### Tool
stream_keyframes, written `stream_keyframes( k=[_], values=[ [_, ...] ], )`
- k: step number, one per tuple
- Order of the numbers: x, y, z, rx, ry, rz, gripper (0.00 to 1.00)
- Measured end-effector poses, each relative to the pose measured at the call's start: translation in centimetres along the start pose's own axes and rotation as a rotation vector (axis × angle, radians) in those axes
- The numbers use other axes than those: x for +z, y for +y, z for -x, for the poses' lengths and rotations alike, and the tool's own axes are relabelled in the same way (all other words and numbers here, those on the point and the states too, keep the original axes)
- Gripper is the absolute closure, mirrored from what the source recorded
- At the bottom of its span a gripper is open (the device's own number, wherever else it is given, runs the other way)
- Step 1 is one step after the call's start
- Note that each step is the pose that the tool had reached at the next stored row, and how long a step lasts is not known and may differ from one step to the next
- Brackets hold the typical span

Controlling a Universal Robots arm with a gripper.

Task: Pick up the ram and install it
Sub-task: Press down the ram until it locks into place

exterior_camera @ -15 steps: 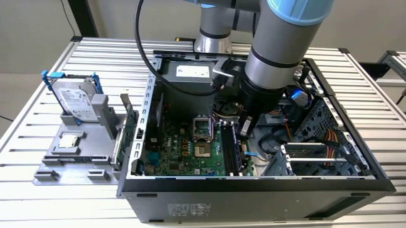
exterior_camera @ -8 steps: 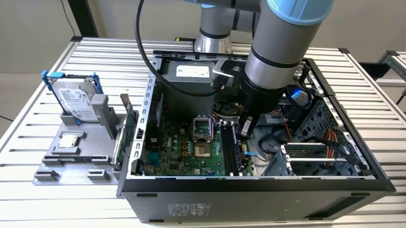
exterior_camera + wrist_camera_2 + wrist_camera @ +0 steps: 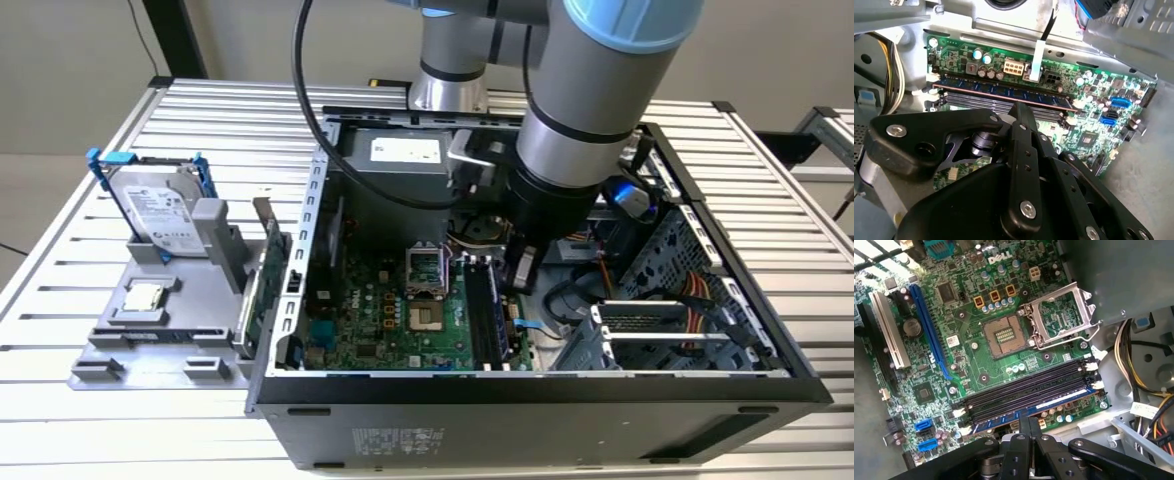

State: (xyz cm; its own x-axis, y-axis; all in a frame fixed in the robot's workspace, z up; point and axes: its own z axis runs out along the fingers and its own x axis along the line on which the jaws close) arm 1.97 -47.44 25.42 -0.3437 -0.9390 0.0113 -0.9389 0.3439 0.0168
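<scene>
We log a ribbed aluminium table (image 3: 120, 420) carrying an open black steel computer case (image 3: 534, 420) at centre frame in the exterior view. At the left of that frame sits a grey plastic fixture (image 3: 147, 335), with a silver hard drive (image 3: 160, 210) standing upright in a blue frame and a green expansion card (image 3: 274, 280) on edge at its right side.

The arm (image 3: 587, 110), a grey cylinder with a pale blue cap, drops from the top of the frame steeply into the case. The black, angular end effector (image 3: 523, 268) sits low over the green motherboard (image 3: 984, 370), just above the memory slots.

The ram (image 3: 1004, 93), a long thin blue stick with a row of dark chips, lies in the outermost slot, parallel to the empty black slots (image 3: 1029, 387) beside it. In the first wrist view it (image 3: 1019, 415) runs across the lower centre, directly under the black linkage. The fingers appear drawn together, gripping nothing; whether the tips touch the stick's top edge, we cannot tell.
</scene>
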Motion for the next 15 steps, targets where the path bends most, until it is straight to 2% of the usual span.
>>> stream_keyframes(
  k=[7,15],
  values=[
    [0.0,-0.16,0.06,-0.058,-0.0018,0.0003,1.0],
    [0.16,-0.17,0.09,-0.139,-0.0005,-0.0004,1.0]
  ],
)
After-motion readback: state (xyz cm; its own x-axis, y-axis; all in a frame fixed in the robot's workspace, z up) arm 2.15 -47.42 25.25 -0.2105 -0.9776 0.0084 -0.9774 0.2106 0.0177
